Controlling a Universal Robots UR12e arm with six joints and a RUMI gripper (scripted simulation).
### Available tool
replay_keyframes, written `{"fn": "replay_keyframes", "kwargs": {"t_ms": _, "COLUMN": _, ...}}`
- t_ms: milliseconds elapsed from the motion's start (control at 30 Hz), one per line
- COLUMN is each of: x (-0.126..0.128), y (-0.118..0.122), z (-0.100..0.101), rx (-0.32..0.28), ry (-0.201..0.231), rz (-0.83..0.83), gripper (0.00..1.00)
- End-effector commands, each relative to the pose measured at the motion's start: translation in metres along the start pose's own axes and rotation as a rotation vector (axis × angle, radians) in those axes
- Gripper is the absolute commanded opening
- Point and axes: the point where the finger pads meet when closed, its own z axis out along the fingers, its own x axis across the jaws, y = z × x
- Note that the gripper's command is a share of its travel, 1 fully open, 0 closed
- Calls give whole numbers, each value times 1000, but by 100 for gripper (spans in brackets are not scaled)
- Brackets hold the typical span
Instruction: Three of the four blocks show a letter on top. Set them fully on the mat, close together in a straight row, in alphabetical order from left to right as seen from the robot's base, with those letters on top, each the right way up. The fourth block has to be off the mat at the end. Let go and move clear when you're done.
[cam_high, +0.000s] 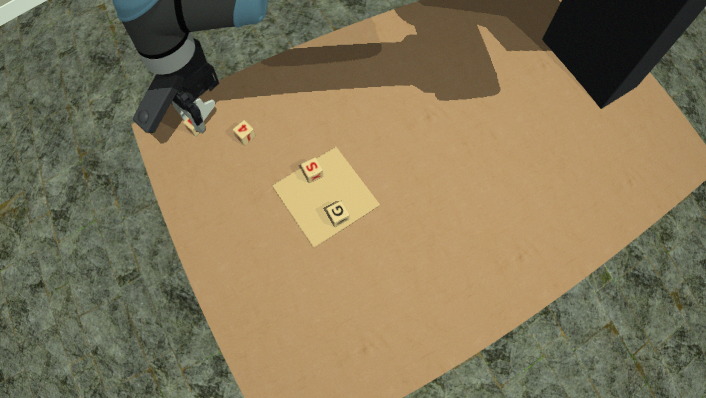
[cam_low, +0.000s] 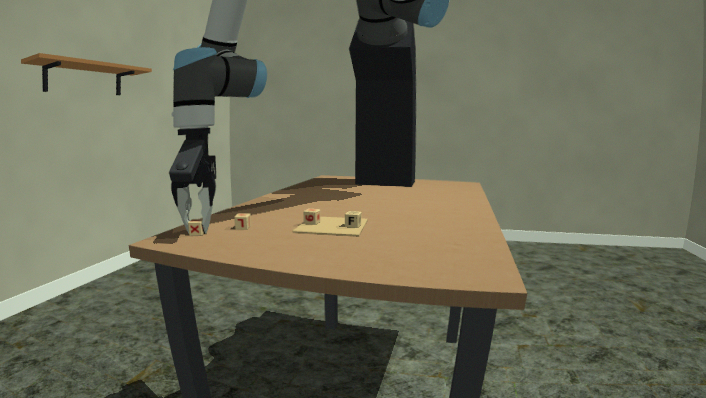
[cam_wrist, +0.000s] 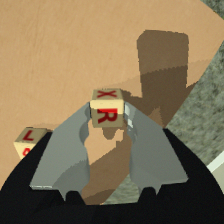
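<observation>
My gripper (cam_high: 196, 122) stands upright at the table's left corner, its two grey fingers shut on the block with a red R on top (cam_wrist: 106, 114). That block rests on the table and shows a red X on its side (cam_low: 195, 228). A block with a red 4 on top (cam_high: 243, 132) lies off the mat, a little to the right of the gripper, and shows at the left edge of the wrist view (cam_wrist: 30, 140). On the tan mat (cam_high: 326, 196) sit a block with a red S on top (cam_high: 311, 170) and a block with a black G on top (cam_high: 337, 213), apart from each other.
The table edge runs close beside the gripper, with the floor beyond it (cam_wrist: 200, 115). The robot's black base column (cam_high: 615, 45) stands at the table's far side. A wall shelf (cam_low: 85, 65) hangs well away from the table.
</observation>
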Motion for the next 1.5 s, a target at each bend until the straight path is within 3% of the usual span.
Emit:
{"fn": "replay_keyframes", "kwargs": {"t_ms": 0, "x": 0, "y": -1, "z": -1, "rx": 1, "ry": 1, "rz": 0, "gripper": 9}}
{"fn": "replay_keyframes", "kwargs": {"t_ms": 1100, "x": 0, "y": -1, "z": -2, "rx": 1, "ry": 1, "rz": 0, "gripper": 9}}
{"fn": "replay_keyframes", "kwargs": {"t_ms": 1300, "x": 0, "y": -1, "z": -29, "rx": 1, "ry": 1, "rz": 0, "gripper": 9}}
{"fn": "replay_keyframes", "kwargs": {"t_ms": 1367, "x": 0, "y": -1, "z": -29, "rx": 1, "ry": 1, "rz": 0, "gripper": 9}}
{"fn": "replay_keyframes", "kwargs": {"t_ms": 1467, "x": 0, "y": -1, "z": -51, "rx": 1, "ry": 1, "rz": 0, "gripper": 9}}
